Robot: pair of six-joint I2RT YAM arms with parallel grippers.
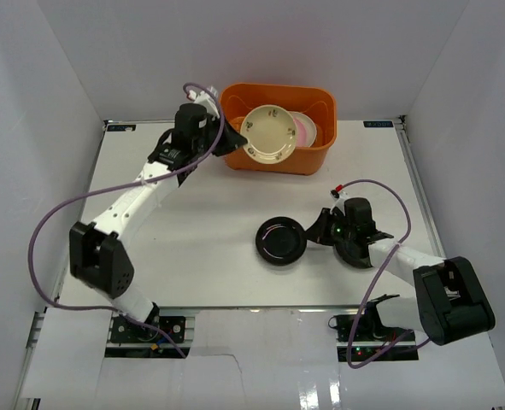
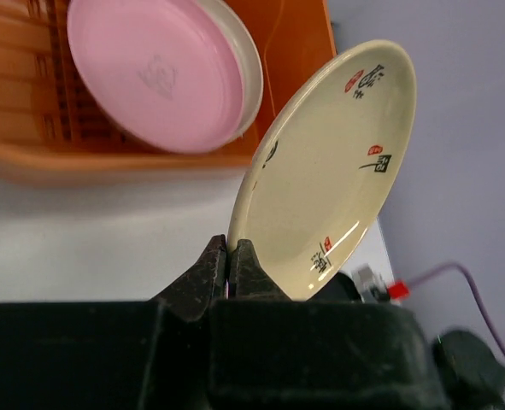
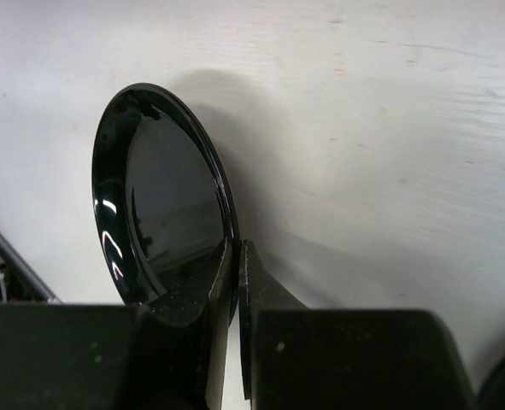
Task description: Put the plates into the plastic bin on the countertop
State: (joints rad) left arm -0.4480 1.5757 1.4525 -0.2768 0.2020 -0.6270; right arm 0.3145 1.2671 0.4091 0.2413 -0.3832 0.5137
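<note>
L claw grips cream plate rim; R claw pinches black plate rim. Plates prob. hard, slick, breakable: hold edges.

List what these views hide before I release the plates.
Top view: cream plate covers much of the bin; plate count unclear.
Left wrist view: pale plate behind pink plate mostly hidden; bin cut off by edges.
Right wrist view: black plate lower edge hidden by right tool; contact with countertop unclear.
</note>
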